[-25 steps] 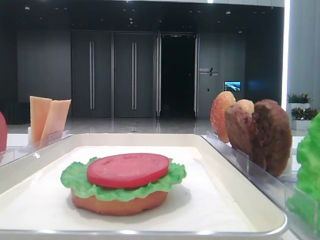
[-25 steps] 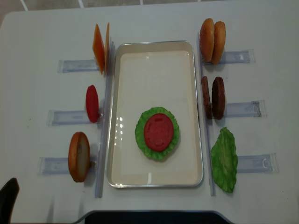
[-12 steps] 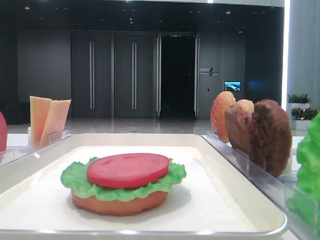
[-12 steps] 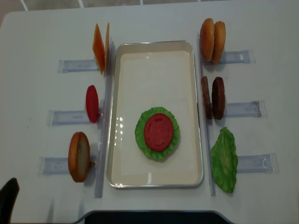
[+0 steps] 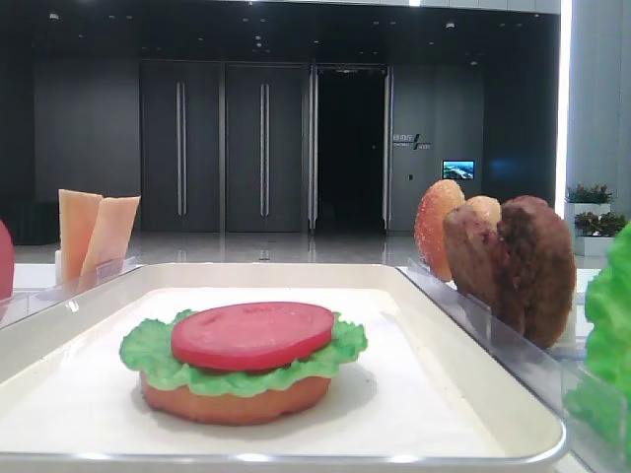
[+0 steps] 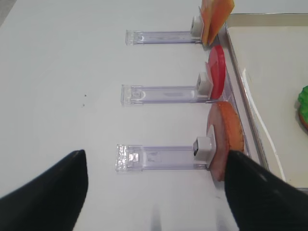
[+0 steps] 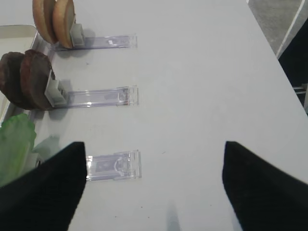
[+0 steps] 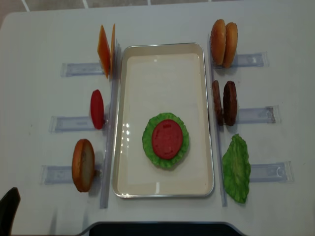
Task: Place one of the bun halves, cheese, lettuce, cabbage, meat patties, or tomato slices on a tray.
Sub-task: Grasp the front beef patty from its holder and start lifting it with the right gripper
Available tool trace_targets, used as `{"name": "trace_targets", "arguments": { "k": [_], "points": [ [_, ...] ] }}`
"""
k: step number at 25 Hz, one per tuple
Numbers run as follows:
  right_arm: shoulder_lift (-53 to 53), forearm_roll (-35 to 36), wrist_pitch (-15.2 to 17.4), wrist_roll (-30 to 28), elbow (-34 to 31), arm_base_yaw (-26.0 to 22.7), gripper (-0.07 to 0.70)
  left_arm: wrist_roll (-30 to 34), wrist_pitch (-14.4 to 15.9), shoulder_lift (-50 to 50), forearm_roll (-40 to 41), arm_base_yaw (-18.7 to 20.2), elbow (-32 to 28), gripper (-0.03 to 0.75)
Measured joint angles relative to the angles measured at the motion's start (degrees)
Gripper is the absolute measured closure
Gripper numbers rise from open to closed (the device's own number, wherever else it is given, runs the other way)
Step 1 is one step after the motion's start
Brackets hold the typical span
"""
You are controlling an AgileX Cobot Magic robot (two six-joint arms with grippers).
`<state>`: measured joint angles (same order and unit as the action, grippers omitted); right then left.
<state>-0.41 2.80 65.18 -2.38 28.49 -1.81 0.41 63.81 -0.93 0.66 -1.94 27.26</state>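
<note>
On the white tray (image 8: 162,64) lies a stack: bun half (image 5: 237,402), lettuce (image 5: 148,350), tomato slice (image 8: 167,137) on top. Left of the tray stand cheese (image 8: 106,49), a tomato slice (image 8: 97,109) and a bun half (image 8: 83,164) in racks. To its right stand two bun halves (image 8: 224,43), two meat patties (image 8: 224,103) and a lettuce leaf (image 8: 236,168). Cabbage is out of view. My left gripper (image 6: 156,192) hangs open near the left bun half (image 6: 226,137), holding nothing. My right gripper (image 7: 154,187) is open over bare table, right of the lettuce (image 7: 14,142).
Clear plastic racks (image 8: 256,115) stick out sideways from both long sides of the tray. The white table runs to its right edge (image 7: 269,43) close to the right gripper. A dark tip of the left gripper (image 8: 7,214) shows at the bottom left corner.
</note>
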Motion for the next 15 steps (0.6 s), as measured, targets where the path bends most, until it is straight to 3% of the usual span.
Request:
{"name": "trace_targets", "arguments": {
  "k": [15],
  "points": [
    [0.0,0.0,0.0,0.0,0.0,0.0,0.055,0.0,0.0,0.0,0.0,0.0,0.0,0.022]
  ]
}}
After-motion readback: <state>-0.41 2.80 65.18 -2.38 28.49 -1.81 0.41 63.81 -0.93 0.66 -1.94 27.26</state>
